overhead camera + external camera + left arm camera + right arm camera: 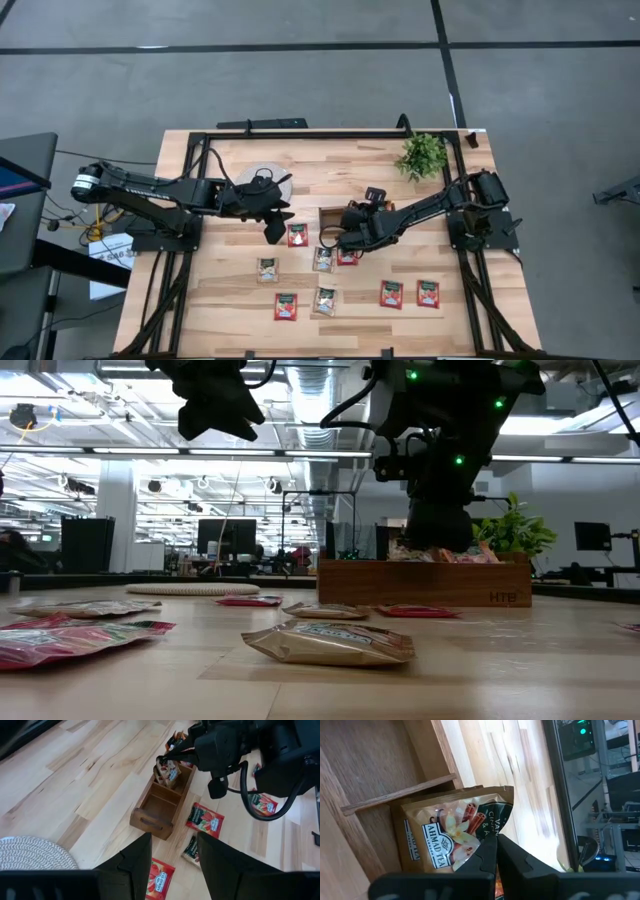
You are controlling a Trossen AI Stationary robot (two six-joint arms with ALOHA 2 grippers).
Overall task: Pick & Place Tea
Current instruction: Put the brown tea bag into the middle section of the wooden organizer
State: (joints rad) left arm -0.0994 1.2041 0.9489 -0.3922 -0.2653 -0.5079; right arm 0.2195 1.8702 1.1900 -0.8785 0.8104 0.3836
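Lying loose, five red sachets [391, 293], three pale sachets [267, 268]

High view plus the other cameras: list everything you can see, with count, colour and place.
red sachets: five, red-orange, loose on table
pale sachets: three, grey-green, loose on table
held sachet: one, golden-brown, in a tray compartment
stowed sachets: several, mixed, in tray
tray: one, brown wood, table middle
disc: one, grey-white, beside left gripper
plant: one, green, by right arm's base
table: one, light wood
left gripper: jaws open, above table
right gripper: jaws shut on held sachet
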